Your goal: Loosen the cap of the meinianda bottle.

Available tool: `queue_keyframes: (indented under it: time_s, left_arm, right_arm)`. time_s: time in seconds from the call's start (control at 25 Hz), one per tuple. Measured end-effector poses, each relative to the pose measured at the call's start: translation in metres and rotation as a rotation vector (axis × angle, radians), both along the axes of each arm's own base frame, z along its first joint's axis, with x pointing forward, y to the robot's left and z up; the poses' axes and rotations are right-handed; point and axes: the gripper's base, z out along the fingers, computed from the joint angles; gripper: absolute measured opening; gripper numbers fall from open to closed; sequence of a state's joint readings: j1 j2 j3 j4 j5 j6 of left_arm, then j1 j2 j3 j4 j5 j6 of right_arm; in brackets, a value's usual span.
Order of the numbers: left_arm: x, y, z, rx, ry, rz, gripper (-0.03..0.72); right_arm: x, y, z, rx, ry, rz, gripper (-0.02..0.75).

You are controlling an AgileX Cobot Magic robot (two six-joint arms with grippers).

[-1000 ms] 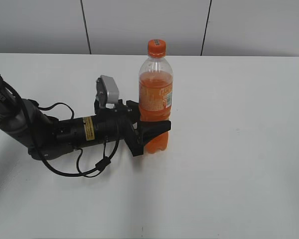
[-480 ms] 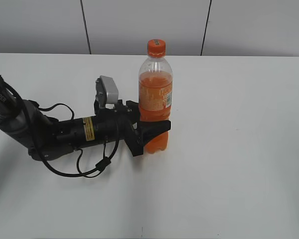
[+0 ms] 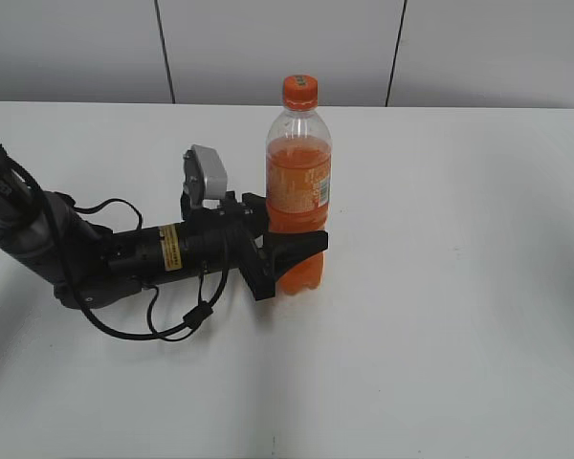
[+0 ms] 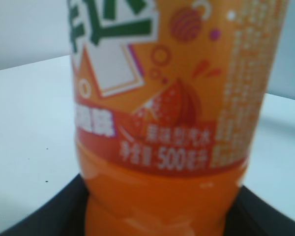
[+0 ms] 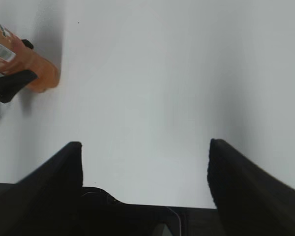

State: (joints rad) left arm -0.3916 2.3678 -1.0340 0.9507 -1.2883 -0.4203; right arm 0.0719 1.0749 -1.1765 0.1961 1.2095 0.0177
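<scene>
One bottle, one cap, two arms on the rig, only one of them seen from outside. The bottle stands upright a little left of the middle of the white table, orange drink filling it to the shoulder, clear and empty above that up to the neck. The cap sits on top of the neck, nothing touching it. The left arm lies low across the table from the left edge, cables looping under it, and the left claw is clamped around the lower body of the bottle, one black finger crossing the front just under the label band. In the left wrist view the label fills the picture and the dark fingers show at both bottom corners, pressed to the sides of the bottle. The right claw hangs above bare table with its two fingers spread wide, nothing between them; the base of the bottle shows far off in the upper left corner of that view. Table right of the bottle and in front of it is bare to the edges. A grey panelled wall runs along the far edge, behind the bottle.
</scene>
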Motion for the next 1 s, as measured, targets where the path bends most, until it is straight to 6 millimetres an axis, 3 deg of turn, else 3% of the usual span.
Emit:
queue_keyframes:
  time_s: [0.28,0.6,0.76,1.0]
  left_arm:
    - [0.0,0.0,0.0,-0.001,0.0,0.0,0.398]
    - [0.0,0.0,0.0,0.001,-0.004,-0.002,0.398]
    - [-0.001,-0.001,-0.001,0.016,-0.044,-0.016,0.398]
    - [-0.002,0.0,-0.003,0.019,-0.05,-0.017,0.398]
  right_arm:
    - [0.065,0.009,-0.017,0.047,0.127,-0.004,0.591]
    - [0.105,0.022,-0.021,0.104,0.163,0.015,0.591]
    - [0.119,0.057,-0.003,0.094,0.102,0.107,0.591]
    - [0.136,0.116,-0.004,0.066,0.09,0.236,0.591]
